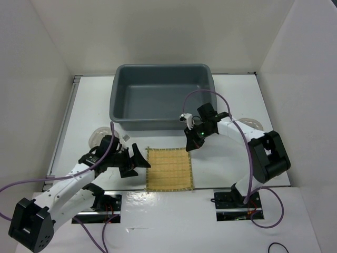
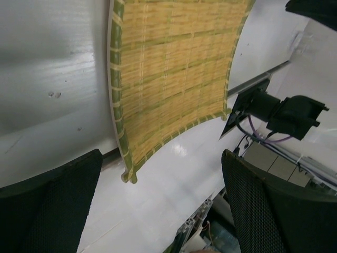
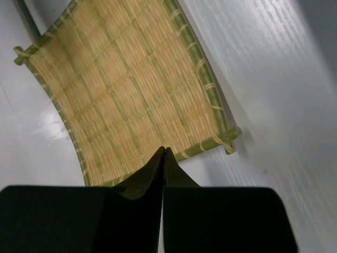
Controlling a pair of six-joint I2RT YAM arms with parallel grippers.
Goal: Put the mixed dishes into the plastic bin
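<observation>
One bamboo mat, L gripper beside it w/ jaws apart, R gripper jaws together, one plastic bin behind, two clear plates.

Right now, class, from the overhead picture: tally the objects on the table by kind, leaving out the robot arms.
Woven bamboo mat: 1
Clear round plates: 2
Grey-blue plastic bin: 1
Total: 4

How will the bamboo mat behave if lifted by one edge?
The bamboo mat is thin woven strips bound at the edges, so probably light and fairly stiff. It lies flat on the glossy table, so a push would likely slide it, and gripping an edge looks awkward.
</observation>
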